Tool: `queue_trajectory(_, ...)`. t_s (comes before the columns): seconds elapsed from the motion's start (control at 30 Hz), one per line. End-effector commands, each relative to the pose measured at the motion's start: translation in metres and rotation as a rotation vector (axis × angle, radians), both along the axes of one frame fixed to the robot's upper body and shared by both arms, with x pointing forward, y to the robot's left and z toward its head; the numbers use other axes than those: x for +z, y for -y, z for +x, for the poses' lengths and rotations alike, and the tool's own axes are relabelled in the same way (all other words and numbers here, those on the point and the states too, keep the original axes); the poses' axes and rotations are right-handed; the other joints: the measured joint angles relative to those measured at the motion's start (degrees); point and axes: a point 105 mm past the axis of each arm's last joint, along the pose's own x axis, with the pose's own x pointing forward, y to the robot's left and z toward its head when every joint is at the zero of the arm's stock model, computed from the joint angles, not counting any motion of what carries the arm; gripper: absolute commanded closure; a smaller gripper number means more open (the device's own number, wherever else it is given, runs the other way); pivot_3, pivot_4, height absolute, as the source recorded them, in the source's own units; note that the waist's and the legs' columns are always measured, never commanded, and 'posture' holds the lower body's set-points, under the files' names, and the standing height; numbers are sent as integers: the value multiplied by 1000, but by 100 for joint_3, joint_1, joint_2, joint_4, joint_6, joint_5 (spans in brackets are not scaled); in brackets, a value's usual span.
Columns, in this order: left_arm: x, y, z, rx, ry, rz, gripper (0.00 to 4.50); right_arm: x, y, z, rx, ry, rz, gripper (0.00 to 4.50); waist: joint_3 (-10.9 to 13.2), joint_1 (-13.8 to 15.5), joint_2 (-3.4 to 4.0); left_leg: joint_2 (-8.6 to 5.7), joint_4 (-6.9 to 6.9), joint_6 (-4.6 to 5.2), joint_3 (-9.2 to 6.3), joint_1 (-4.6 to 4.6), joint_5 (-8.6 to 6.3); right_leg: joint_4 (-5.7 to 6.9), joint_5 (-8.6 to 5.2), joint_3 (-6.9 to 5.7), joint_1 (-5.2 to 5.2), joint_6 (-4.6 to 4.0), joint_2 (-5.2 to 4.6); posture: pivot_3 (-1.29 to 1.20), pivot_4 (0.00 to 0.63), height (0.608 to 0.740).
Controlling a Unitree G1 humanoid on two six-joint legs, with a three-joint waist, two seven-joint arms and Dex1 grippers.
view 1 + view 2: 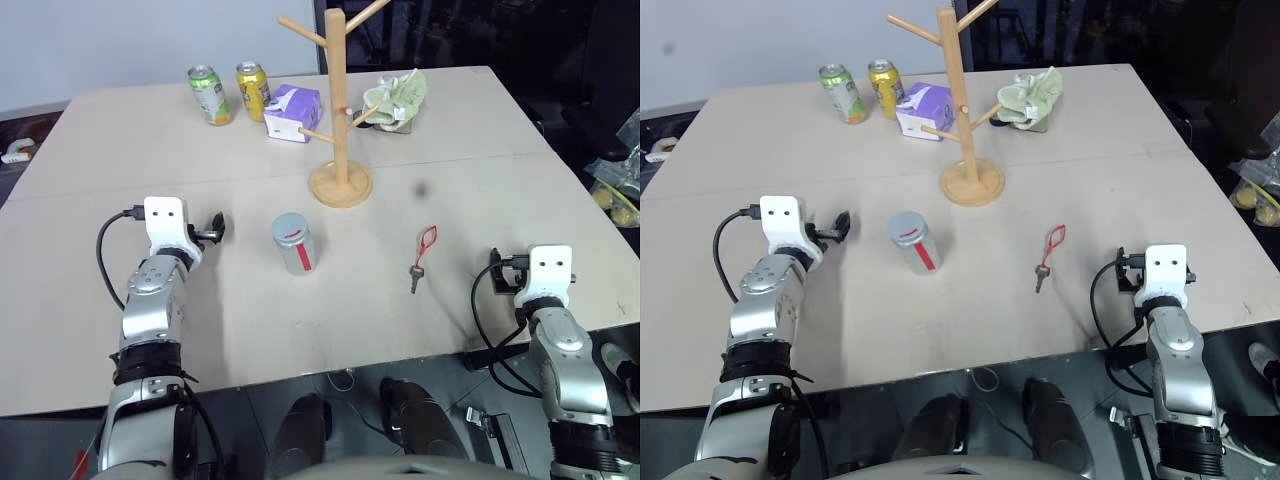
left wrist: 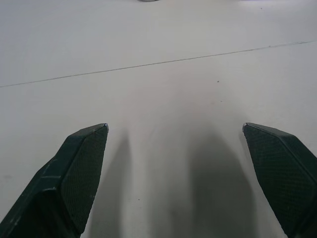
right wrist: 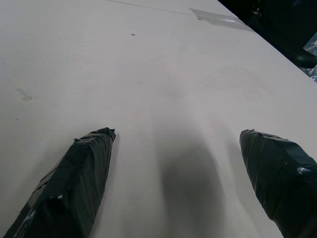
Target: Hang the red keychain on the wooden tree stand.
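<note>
With both sets of fingers spread wide and empty, bring your right fingers [image 3: 176, 186] over the red keychain [image 1: 421, 256], lying ahead and inboard of them on the desk [image 1: 500, 150], and pinch the cord.

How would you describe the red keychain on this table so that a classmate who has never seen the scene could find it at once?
Start at the wooden tree stand in the middle of the table. Come toward the near edge and a little right: the red keychain lies flat on bare tabletop. Unlike the silver can with its red label, it is a thin red cord loop with a small dark key.
</note>
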Motion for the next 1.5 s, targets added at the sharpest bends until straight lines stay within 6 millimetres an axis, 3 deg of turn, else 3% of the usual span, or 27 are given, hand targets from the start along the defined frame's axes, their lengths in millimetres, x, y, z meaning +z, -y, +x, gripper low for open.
queue_trajectory(0.03, 13, -5, 0, -6, 39, 1, 0, 18, 3, 3, -6, 63, -14, 155, 0, -1, 0, 0, 0, 0, 0, 0, 0, 0, 0, 0, 0, 0, 0, 0, 150, 740)
queue_trajectory(0.27, 31, 5, -1, -145, 68, -48, 0, 28, 2, 11, 34, 82, -34, 155, 0, -3, 0, 0, 0, 0, 0, 0, 0, 0, 0, 0, 0, -1, 1, 0, 150, 740)
queue_trajectory(0.37, 47, 20, -10, -330, 48, -68, 0, 41, -9, 15, 149, 90, -45, 155, 0, -14, 0, 0, 0, 0, 1, -3, 0, -1, 0, 0, -1, 0, 0, 0, 150, 740)
queue_trajectory(0.47, 64, 40, -29, -558, -13, -75, 0, 50, -25, 17, 340, 67, -39, 155, 1, -52, -1, 1, -1, 0, 8, 0, 0, -1, -5, 6, -2, -8, 0, 0, 150, 740)
queue_trajectory(0.7, 86, 67, -71, -883, -186, -97, 0, 81, -60, 7, 747, 7, 64, 155, 5, -146, 2, 5, -3, 1, 7, 2, -1, 0, -11, 5, -2, -17, 7, 0, 150, 740)
queue_trajectory(0.8, 87, 80, -94, -1018, -285, -70, 0, 99, -88, -14, 1003, -42, 129, 155, 10, -160, 2, 6, -6, 2, 8, 2, -1, -3, -16, 5, -4, -23, 7, 0, 150, 740)
queue_trajectory(0.9, 82, 88, -103, -1081, -329, -37, 0, 115, -106, -31, 1162, -75, 170, 155, 12, -147, 2, 9, -9, 3, 7, 2, -2, -3, -17, 5, -6, -25, 10, 0, 150, 740)
queue_trajectory(1.1, 63, 105, -100, -1123, -318, 3, 0, 129, -129, -51, 1304, -101, 159, 155, 15, -128, 2, 9, -3, 3, 6, 0, -2, -4, -17, 2, -5, -25, 10, 0, 150, 740)
queue_trajectory(1.33, 46, 123, -87, -1110, -253, 13, 0, 127, -138, -64, 1347, -121, 168, 155, 15, -101, 2, 8, -3, 3, 6, -5, -2, -7, -17, 3, -6, -24, 8, 0, 150, 740)
queue_trajectory(1.5, 47, 124, -74, -1081, -201, 28, 0, 132, -145, -72, 1384, -113, 170, 155, 15, -99, 2, 8, -2, 3, 6, -3, -2, -6, -17, 2, -6, -24, 10, 0, 150, 740)
